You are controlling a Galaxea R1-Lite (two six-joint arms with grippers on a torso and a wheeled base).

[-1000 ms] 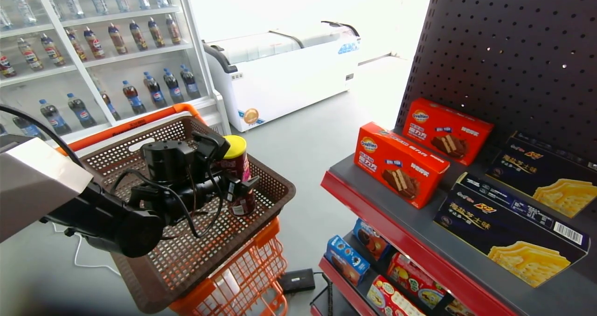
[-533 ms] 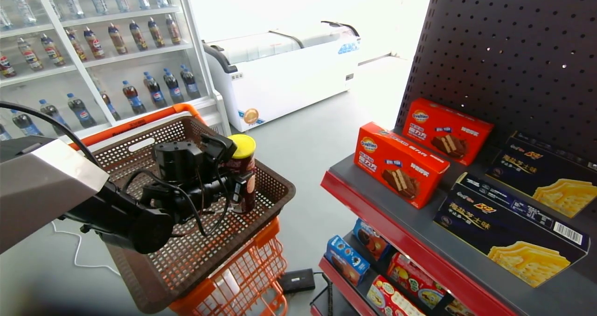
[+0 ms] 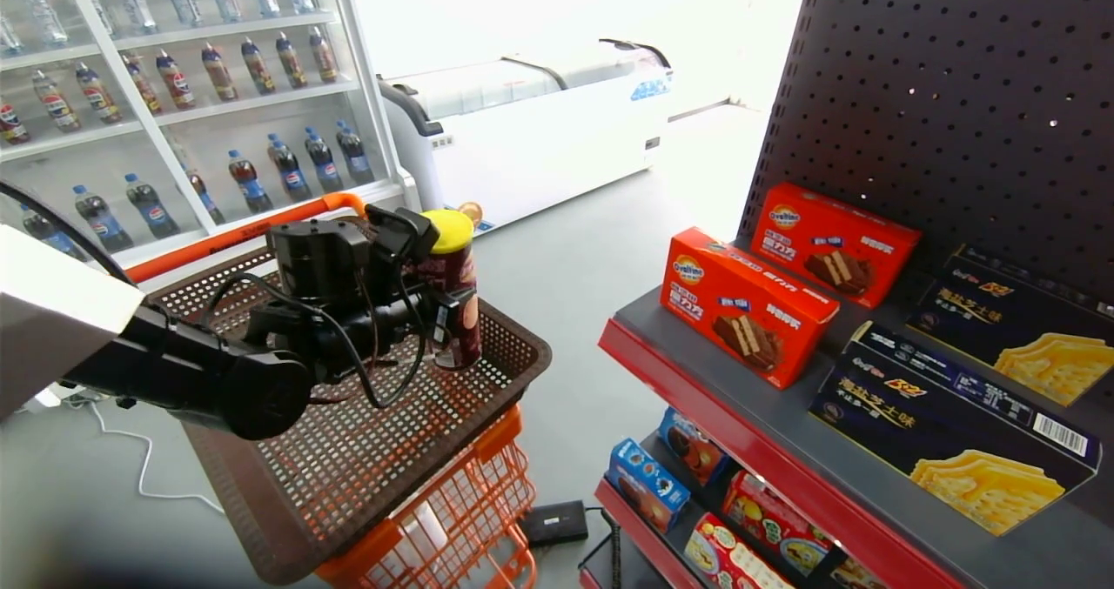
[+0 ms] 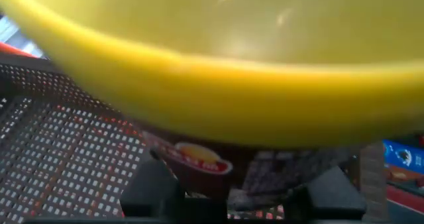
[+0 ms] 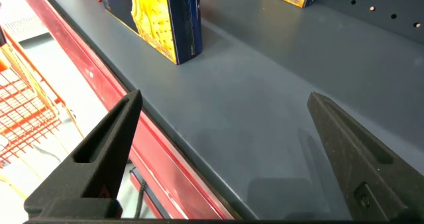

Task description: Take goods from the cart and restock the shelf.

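A tall can (image 3: 454, 297) with a dark red body and a yellow lid (image 3: 447, 230) hangs upright above the brown basket (image 3: 524, 358) of the orange cart (image 3: 474, 528). My left gripper (image 3: 435, 286) is shut on the can's side. In the left wrist view the yellow lid (image 4: 218, 65) looms close, with the can's body (image 4: 199, 164) between the dark fingers (image 4: 156, 191). My right gripper (image 5: 228, 164) stands open, with nothing in it, above the grey shelf board (image 5: 265, 118). The shelf (image 3: 696, 345) stands to the right of the cart.
Two red boxes (image 3: 744, 306) (image 3: 831, 241) and two dark blue boxes (image 3: 949, 424) (image 3: 1018, 319) lie on the shelf's top board. A dark blue box (image 5: 169, 18) stands near my right gripper. Lower shelves hold several packs (image 3: 648, 485). A drinks fridge (image 3: 174, 93) and a chest freezer (image 3: 531, 128) stand behind.
My left gripper has risen with the can, first drifting a little to the right; the can now hangs higher above the basket floor. The shelf goods have not moved.
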